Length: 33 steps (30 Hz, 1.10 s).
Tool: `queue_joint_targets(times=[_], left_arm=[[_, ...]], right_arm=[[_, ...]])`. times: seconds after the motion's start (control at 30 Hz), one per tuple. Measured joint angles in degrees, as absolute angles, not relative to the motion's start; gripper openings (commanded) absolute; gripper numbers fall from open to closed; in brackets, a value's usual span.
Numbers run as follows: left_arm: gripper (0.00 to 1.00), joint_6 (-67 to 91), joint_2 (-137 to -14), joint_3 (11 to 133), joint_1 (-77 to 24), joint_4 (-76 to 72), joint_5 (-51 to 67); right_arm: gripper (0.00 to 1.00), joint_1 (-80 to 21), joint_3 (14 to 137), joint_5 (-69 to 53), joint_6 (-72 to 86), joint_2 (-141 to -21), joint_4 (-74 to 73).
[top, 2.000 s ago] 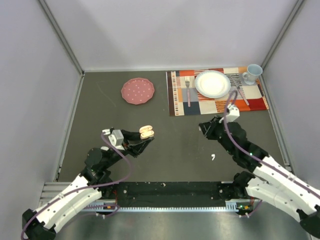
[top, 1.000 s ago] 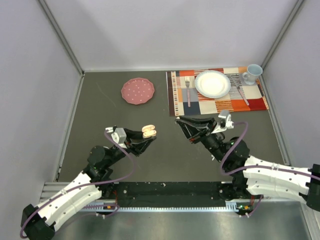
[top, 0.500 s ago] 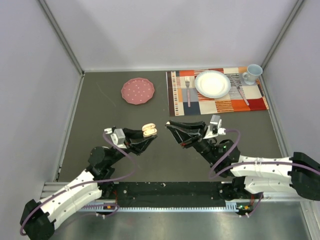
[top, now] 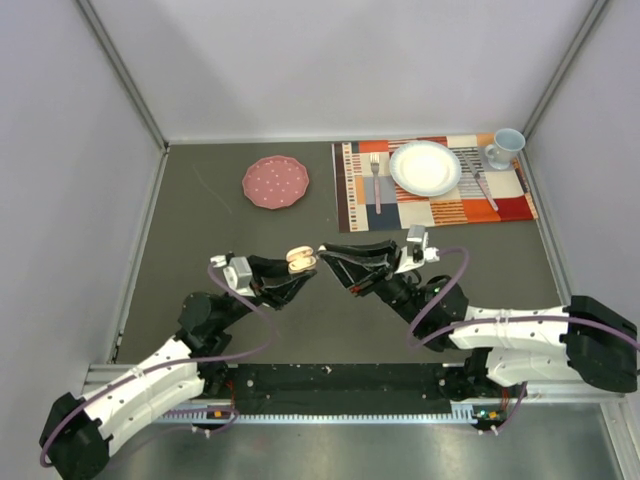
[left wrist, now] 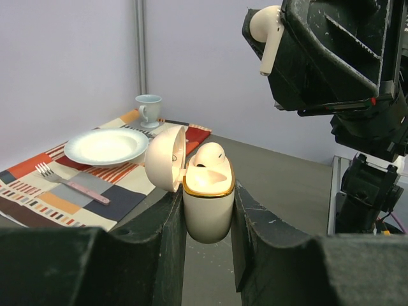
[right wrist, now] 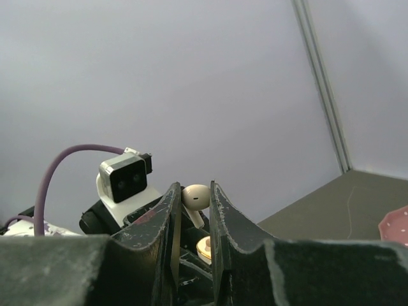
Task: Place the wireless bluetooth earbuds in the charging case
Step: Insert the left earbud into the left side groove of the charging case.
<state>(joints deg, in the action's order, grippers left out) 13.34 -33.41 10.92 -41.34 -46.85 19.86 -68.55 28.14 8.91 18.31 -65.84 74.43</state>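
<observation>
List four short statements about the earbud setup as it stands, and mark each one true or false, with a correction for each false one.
1. The left pincer grips a cream egg-shaped charging case with its lid open. True.
2. The right pincer is empty. False: it is shut on a small white plastic earbud.
3. Another white earbud already sits in the case. True.
4. The pink speckled round plate lies on the patchwork placemat. False: it lies on the dark table, left of the placemat.
</observation>
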Motion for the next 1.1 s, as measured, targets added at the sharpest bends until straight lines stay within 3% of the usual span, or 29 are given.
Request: queue_joint_targets(times=[1.1], left_arm=[[0.00, 12.08, -36.25, 11.57, -41.76, -48.97, 21.54]], right_arm=[[0.00, -69.60, 32.82, 11.81, 26.85, -71.20, 67.20]])
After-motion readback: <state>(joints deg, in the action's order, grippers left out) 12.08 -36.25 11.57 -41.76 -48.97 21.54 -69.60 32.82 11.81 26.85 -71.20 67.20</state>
